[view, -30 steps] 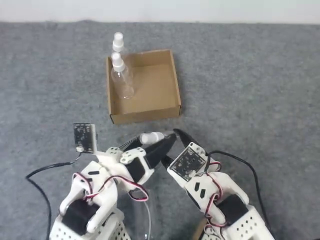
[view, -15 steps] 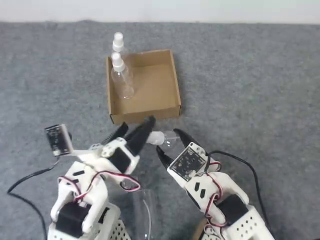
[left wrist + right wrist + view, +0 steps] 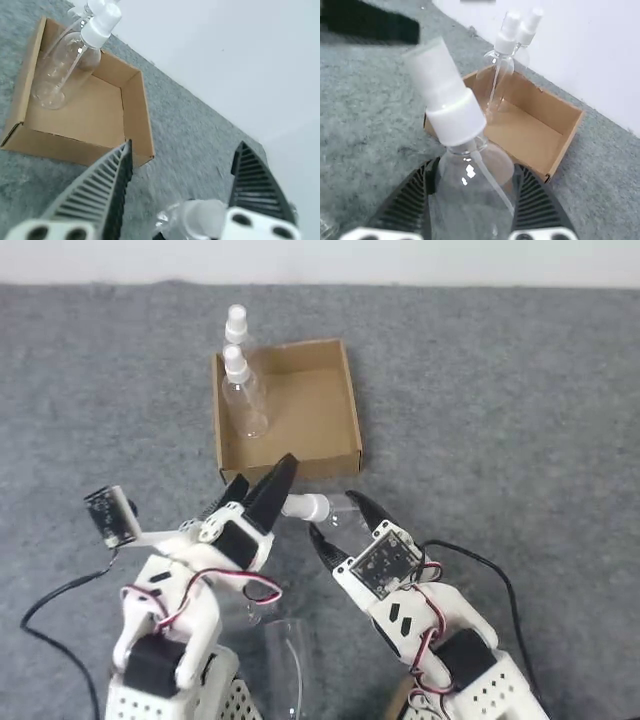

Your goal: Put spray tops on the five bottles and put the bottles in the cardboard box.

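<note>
The left tool [image 3: 267, 472] has come off the spray top [image 3: 305, 507] and drawn away leftward, jaws spread wide, while the right tool [image 3: 331, 514] stays clamped on the clear bottle [image 3: 467, 175] and has kept it in place near the cardboard box [image 3: 320, 400]. The bottle is held above the surface [image 3: 500, 390] just short of the box's near wall, long axis roughly along the near edge, top end pointing left; two topped bottles [image 3: 245, 400] lean in the box's far left corner
</note>
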You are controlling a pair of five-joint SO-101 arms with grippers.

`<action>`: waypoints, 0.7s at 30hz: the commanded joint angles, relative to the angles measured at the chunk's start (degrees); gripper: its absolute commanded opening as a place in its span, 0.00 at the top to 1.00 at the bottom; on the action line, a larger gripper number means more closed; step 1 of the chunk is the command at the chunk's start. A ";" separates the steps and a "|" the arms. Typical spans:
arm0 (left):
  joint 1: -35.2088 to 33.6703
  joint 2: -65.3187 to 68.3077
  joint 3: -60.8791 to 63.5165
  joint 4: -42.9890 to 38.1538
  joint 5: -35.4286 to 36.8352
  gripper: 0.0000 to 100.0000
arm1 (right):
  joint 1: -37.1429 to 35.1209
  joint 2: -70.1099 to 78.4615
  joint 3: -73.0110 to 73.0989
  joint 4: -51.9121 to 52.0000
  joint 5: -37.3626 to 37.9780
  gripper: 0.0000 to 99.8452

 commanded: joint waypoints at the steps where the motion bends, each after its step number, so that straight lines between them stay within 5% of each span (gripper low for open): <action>1: 2.73 -1.14 3.74 -7.74 0.44 0.70 | -0.48 -1.36 0.97 -1.54 -2.29 0.99; 9: 10.20 -1.05 6.81 -8.62 -1.58 0.70 | -0.57 -1.36 0.97 -1.19 -3.25 0.99; 21: 7.65 -1.14 3.30 -8.26 -1.41 0.70 | -0.48 -1.36 1.14 -1.01 -3.16 0.99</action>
